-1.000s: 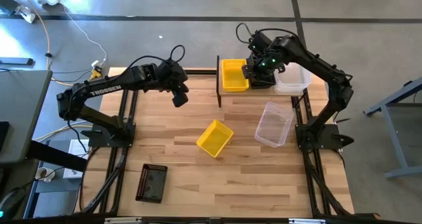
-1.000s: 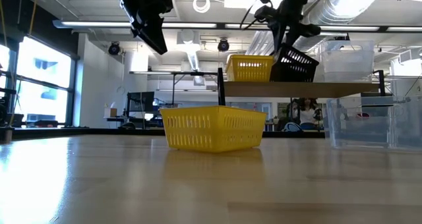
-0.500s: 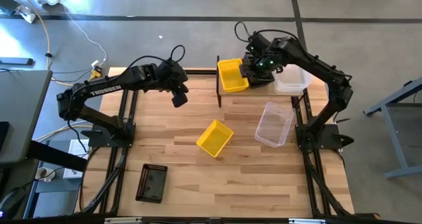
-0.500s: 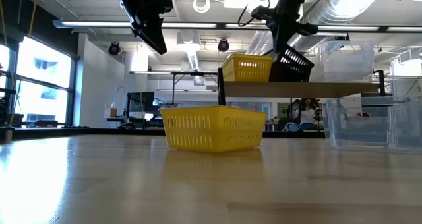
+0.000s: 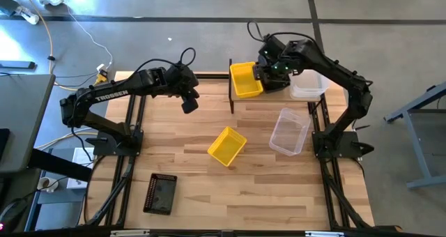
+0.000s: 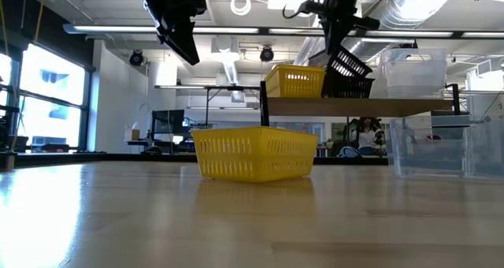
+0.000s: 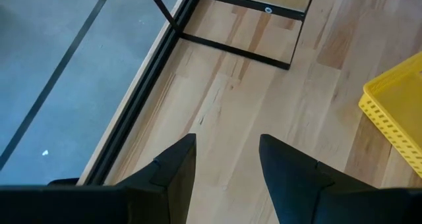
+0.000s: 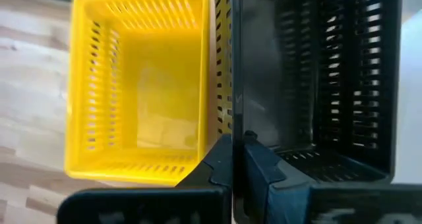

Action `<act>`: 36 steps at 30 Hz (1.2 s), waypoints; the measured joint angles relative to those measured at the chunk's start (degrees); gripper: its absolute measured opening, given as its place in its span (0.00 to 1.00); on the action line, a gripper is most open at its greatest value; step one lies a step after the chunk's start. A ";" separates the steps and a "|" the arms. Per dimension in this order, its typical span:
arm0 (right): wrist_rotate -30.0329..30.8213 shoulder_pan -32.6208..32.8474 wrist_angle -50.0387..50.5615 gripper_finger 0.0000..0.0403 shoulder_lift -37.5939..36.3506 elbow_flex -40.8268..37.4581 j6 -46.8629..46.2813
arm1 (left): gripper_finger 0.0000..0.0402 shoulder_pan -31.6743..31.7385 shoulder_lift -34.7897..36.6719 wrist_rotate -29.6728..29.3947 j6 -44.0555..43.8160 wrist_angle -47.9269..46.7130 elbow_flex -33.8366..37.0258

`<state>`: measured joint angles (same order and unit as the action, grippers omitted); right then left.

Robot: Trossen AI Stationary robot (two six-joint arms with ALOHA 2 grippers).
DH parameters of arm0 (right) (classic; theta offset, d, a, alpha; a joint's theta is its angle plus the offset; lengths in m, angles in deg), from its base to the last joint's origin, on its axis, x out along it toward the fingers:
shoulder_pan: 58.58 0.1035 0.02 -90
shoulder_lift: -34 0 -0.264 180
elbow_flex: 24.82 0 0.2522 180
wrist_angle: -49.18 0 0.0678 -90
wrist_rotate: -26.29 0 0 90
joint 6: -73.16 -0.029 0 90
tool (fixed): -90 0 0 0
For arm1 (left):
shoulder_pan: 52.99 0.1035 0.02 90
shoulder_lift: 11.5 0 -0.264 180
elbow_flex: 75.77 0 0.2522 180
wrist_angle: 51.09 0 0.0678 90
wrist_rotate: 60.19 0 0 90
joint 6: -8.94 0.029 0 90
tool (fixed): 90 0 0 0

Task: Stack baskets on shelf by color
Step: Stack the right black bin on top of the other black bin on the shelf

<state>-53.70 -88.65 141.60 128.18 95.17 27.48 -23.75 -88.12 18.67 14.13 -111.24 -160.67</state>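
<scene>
At the far edge of the worktop [image 5: 209, 188], on the shelf [image 6: 354, 106], the right end effector [image 5: 267, 71] is clamped tight on the wall of a black mesh basket [image 6: 349, 73], which sits tilted, one end lifted off the plank. Just beside it, touching or nearly so, a yellow basket [image 5: 245, 79] stands on the shelf end nearest the black post, and a clear basket [image 5: 309, 85] occupies the opposite end of the shelf. In the right wrist view the two fingers [image 8: 221, 165] are pressed together over the black basket's wall, with the yellow basket's inside open alongside. The left end effector [image 5: 189, 103] hangs in the air above the worktop's far left part, well apart from the shelf, its fingers [image 7: 173, 171] spread with bare wood showing between them and nothing in its hold. A second yellow basket [image 5: 226, 146] lies near the middle of the worktop, turned at an angle, and a second clear basket [image 5: 289, 130] rests toward the right edge, near it. Another black basket [image 5: 160, 193] lies at the near left corner, well apart from the others.
</scene>
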 joint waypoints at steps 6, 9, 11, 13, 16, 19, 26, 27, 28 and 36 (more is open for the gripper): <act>2.03 1.01 2.86 0.00 0.01 1.74 -1.92 | 0.39 0.00 0.00 0.02 0.00 0.07 0.00; 3.64 2.12 3.21 0.00 0.37 1.74 -1.99 | 0.39 0.00 0.00 0.02 0.02 0.31 0.00; 3.73 2.57 3.51 0.00 1.15 1.74 -1.88 | 0.39 0.00 0.00 0.02 0.01 0.52 0.00; 3.66 2.94 4.17 0.00 2.11 1.74 -1.12 | 0.39 0.00 0.00 0.02 0.00 0.61 0.00; 5.08 3.13 5.77 0.00 3.92 1.72 -0.47 | 0.39 0.00 0.00 0.03 0.00 0.61 0.00; 6.06 3.19 7.43 0.00 5.12 1.72 -0.36 | 0.39 0.00 0.00 0.04 0.00 0.61 0.00; 6.38 3.11 8.00 0.00 7.00 1.72 0.13 | 0.39 0.00 0.00 0.04 0.00 0.55 0.00; 6.09 3.11 8.07 0.00 7.35 1.72 0.14 | 0.39 0.00 0.00 0.04 0.00 0.55 0.00; 5.74 3.09 8.06 0.00 7.75 1.72 0.15 | 0.39 0.00 0.00 0.04 0.00 0.55 0.00; 5.10 3.11 7.05 0.02 8.27 1.70 0.65 | 0.39 0.00 0.00 0.04 0.06 0.52 0.00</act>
<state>-48.60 -85.54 148.65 136.45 96.86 28.13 -23.75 -88.12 18.71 14.18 -110.72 -160.67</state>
